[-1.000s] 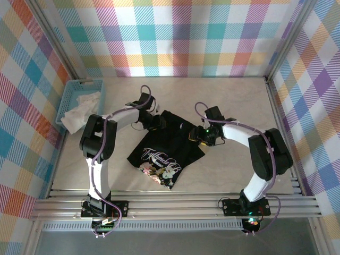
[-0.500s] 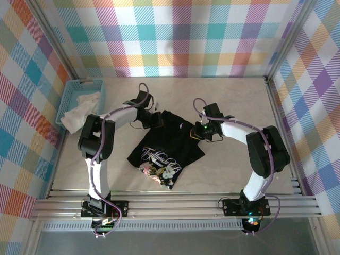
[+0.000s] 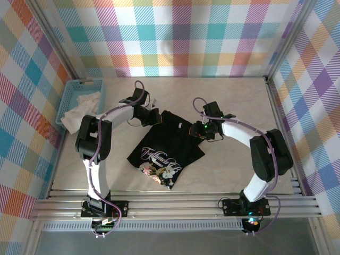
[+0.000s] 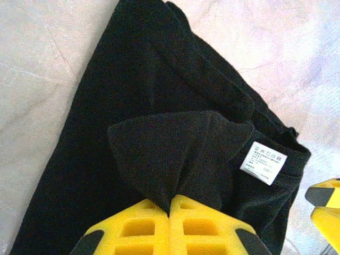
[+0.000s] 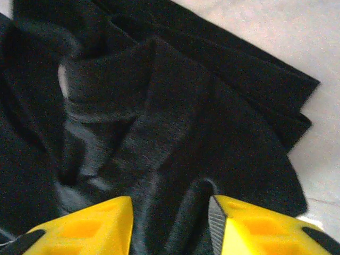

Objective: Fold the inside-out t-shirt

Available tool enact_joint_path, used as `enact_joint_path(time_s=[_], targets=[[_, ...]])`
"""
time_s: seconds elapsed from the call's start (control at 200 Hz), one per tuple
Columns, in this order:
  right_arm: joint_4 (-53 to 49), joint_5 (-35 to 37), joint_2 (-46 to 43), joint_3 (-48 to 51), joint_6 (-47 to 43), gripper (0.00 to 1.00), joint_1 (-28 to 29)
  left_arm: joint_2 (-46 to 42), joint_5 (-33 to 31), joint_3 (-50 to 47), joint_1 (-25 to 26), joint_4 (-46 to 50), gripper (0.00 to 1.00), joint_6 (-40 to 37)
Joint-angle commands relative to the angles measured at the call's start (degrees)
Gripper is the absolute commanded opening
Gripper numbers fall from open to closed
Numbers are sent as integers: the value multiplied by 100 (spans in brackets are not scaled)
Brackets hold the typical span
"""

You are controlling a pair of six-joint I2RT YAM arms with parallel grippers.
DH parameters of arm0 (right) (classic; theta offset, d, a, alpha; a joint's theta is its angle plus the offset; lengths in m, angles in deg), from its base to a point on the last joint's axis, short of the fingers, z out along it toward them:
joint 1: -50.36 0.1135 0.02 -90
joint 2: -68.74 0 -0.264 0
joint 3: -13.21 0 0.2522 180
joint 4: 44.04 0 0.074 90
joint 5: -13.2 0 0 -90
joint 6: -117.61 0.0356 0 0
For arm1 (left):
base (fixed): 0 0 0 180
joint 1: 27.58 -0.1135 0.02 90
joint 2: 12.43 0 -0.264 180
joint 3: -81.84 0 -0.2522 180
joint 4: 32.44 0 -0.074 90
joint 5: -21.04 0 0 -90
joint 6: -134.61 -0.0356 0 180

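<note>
Top view: high over the near edge, looking down on the whole surface (image 3: 239,95).
Left wrist: close behind the left tool (image 4: 170,201), facing down at the shirt (image 4: 133,106).
Right wrist: close behind the right tool (image 5: 170,204), facing down.
Shared: the shirt's far edge, in all three.

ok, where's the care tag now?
Left wrist view, right of centre: care tag on the t-shirt, beside the fold the left gripper pinches.

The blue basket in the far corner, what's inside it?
A crumpled white cloth lies in the blue basket, spilling over its near rim. Whatever might lie beneath the cloth is covered.
</note>
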Motion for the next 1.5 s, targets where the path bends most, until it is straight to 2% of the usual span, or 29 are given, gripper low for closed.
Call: enact_joint_path(time_s=[0.0, 0.2, 0.375, 0.6, 0.765, 0.86, 0.9, 0.97, 1.11, 1.315, 1.43, 1.495], targets=[[-383, 403, 193, -272, -9, 47, 166, -109, 105, 85, -58, -137, 0, 45], [-283, 353, 722, -581, 11, 45, 293, -72, 119, 85, -60, -107, 0, 28], [-235, 347, 880, -687, -47, 35, 304, -79, 125, 107, -60, -111, 0, 19], [67, -23, 667, -669, -246, 0, 298, -154, 87, 113, -83, -74, 0, 11], [583, -361, -86, -353, -346, 0, 262, -358, 83, 4, -171, -199, 0, 118], [154, -113, -215, -417, -308, 0, 271, -380, 98, -12, -191, -224, 0, 146], [-176, 136, -189, -482, -299, 9, 280, -371, 115, -28, -191, -240, 0, 164], [-588, 673, -120, -509, -254, 31, 298, -334, 146, -44, -191, -272, 0, 182], [-572, 884, 7, -417, -186, 47, 311, -258, 174, -44, -191, -285, 0, 186], [-624, 863, 545, -730, -109, 57, 332, -217, 176, -28, -191, -247, 0, 160], [-574, 920, 857, -852, -85, 58, 359, -187, 185, -38, -190, -247, 0, 154], [-472, 879, 975, -921, -88, 54, 361, -175, 191, -39, -191, -263, 0, 148]])
